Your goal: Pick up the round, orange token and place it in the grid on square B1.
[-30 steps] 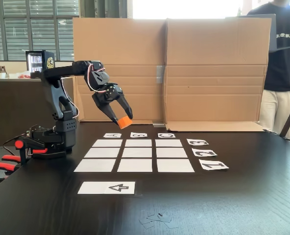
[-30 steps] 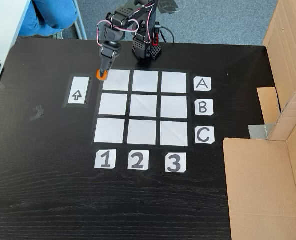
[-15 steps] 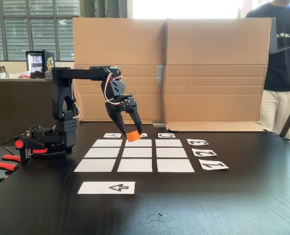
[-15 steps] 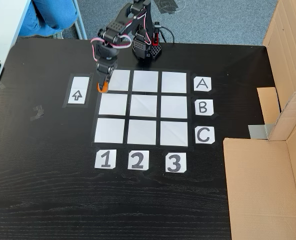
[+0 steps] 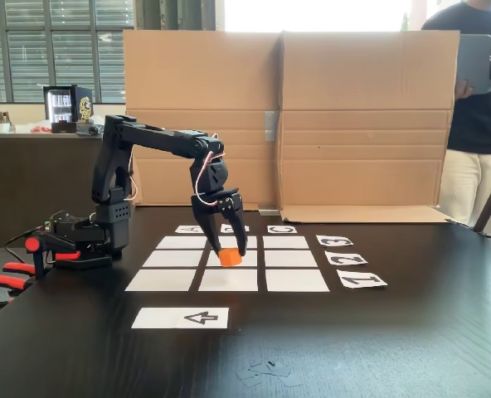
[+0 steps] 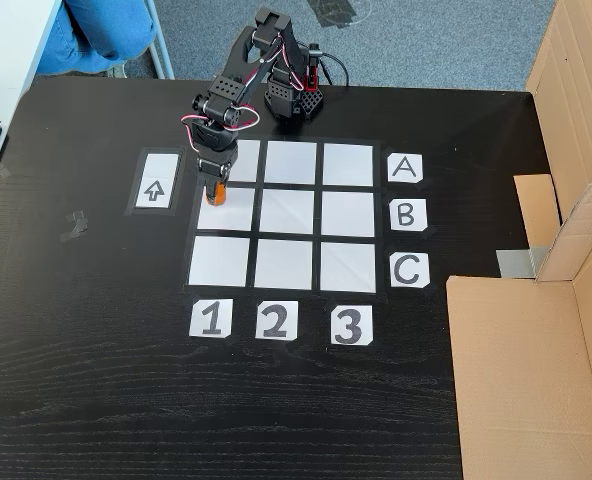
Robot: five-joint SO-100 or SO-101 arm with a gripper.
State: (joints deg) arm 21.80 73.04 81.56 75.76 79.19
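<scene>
Closed on the token (image 5: 230, 259), the tool (image 5: 230, 258) points almost straight down, its two dark fingers pinching the small orange cylinder at their tips. In the side-on fixed view the token hangs just above the white rectangles of the grid (image 5: 291, 259), and whether it touches the paper cannot be told. In the downward-looking fixed view the tool (image 6: 214, 195) and token (image 6: 214, 196) sit over the upper edge of square B1 (image 6: 226, 212), the rectangle in the column above card 1 (image 6: 212, 320) and the row level with card B (image 6: 405, 214); the token appears near that rectangle's top-left corner. The other eight rectangles lie bare. The arm (image 5: 150, 137) reaches out from its base (image 5: 84, 236) at the left of the side-on view, upper link rising steeply, forearm sloping forward and slightly down, wrist bent so the tool drops vertically. The token's flat faces look up and down, its curved side between the fingers, as far as can be told. An arrow-printed strip (image 6: 155, 190) lies on the worktop (image 6: 96, 380) just beside the grid, apart from the tool. A cardboard screen (image 5: 287, 124) stands behind the worktop, with a person (image 5: 478, 124) at its right end.
</scene>
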